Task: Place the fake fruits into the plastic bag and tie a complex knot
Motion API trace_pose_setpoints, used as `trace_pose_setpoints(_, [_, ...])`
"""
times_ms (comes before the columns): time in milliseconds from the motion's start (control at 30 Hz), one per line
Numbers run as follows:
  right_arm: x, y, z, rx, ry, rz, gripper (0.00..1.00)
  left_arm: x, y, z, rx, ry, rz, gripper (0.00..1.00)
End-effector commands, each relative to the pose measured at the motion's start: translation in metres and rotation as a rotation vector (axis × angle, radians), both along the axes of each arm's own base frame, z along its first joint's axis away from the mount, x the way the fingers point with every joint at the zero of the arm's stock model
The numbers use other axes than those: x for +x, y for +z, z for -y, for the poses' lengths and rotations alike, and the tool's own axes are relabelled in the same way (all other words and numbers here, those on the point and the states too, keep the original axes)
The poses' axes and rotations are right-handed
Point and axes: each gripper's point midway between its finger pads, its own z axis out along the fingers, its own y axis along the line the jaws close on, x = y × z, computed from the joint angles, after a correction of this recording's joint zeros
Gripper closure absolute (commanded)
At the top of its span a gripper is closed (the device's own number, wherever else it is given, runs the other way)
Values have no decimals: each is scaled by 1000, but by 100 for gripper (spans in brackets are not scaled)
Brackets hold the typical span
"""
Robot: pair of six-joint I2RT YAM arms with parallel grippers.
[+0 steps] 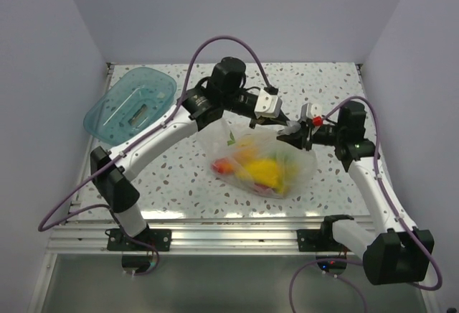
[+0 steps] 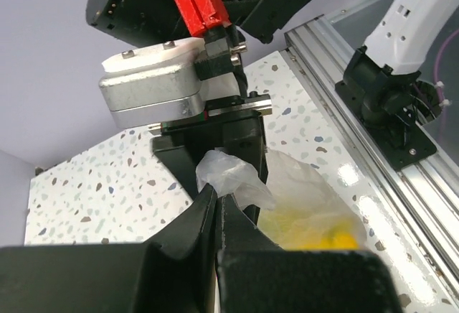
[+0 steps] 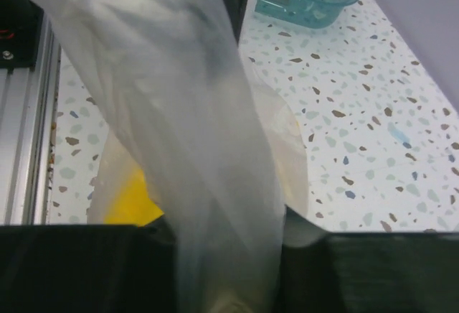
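Left gripper: my two black fingers are pressed together, pinching a twisted white wisp of the bag right at their tips.
Right gripper: a wide band of the bag's plastic runs down between my fingers and covers the gap, so I cannot tell whether they are clamped or apart.
The two together: from above, my left gripper and right gripper sit tip to tip, just above the far right corner of the bag.
Bag: it lies on the speckled table between my arms, with its upper edge lifted up to my fingers.
Fruits: all inside the bag, showing yellow in the middle, red toward the left and green on the right.
Tray: teal, at the far left corner of the table, lying flat beside the wall, well apart from the bag.
Rail: the metal strip along the near edge of the table.
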Motion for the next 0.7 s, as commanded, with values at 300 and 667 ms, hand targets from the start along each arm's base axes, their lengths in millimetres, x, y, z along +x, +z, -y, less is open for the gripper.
trace_pose_setpoints(300, [11, -13, 5, 6, -125, -198, 100, 37, 58, -44, -247, 416, 114, 75])
trace_pose_setpoints(667, [-1, -1, 3, -43, -36, -49, 100, 42, 7, -147, 110, 266, -265, 4])
